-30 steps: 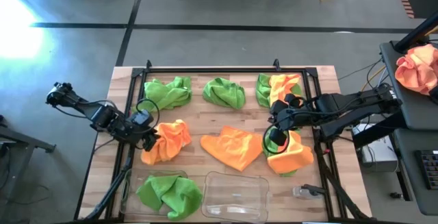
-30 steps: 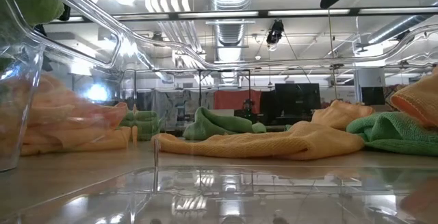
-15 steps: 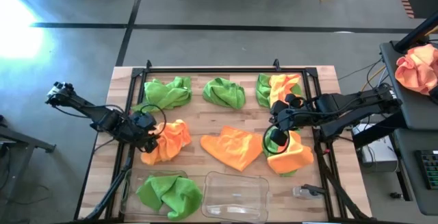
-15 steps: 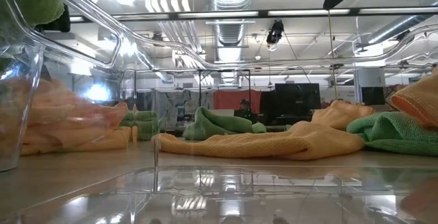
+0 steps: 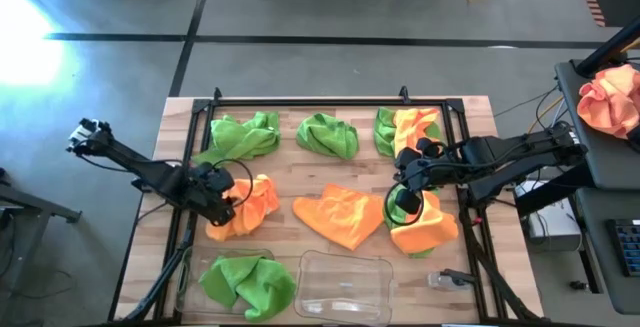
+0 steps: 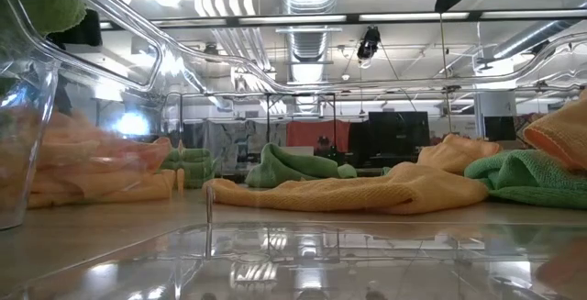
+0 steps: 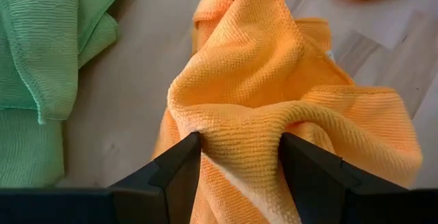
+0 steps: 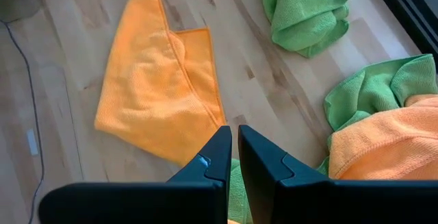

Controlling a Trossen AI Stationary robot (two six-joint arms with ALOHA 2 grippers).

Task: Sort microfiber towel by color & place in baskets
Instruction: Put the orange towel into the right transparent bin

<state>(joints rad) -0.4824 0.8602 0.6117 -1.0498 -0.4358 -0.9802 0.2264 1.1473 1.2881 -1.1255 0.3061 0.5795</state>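
My left gripper is down on a crumpled orange towel near the table's left side and is part open around a fold of it. My right gripper is shut and hangs above the left edge of an orange-and-green pile, touching nothing. A flat orange towel lies mid-table. Two green towels and a green-orange heap lie along the far side. At the near edge stand two clear baskets. The left one holds a green towel, and the right one holds nothing. My left gripper straddles a raised fold of the crumpled orange towel with its two fingers, which come down on it from above. The cloth lies loose between them. The rest of the towel lies on the table.
A black frame rims the table's far side and both flanks. A paler peach cloth bundle sits on a stand off the table's right. Bare wood shows between the far row of towels and the mid-table ones.
My left gripper has moved down onto the left part of the crumpled orange towel.
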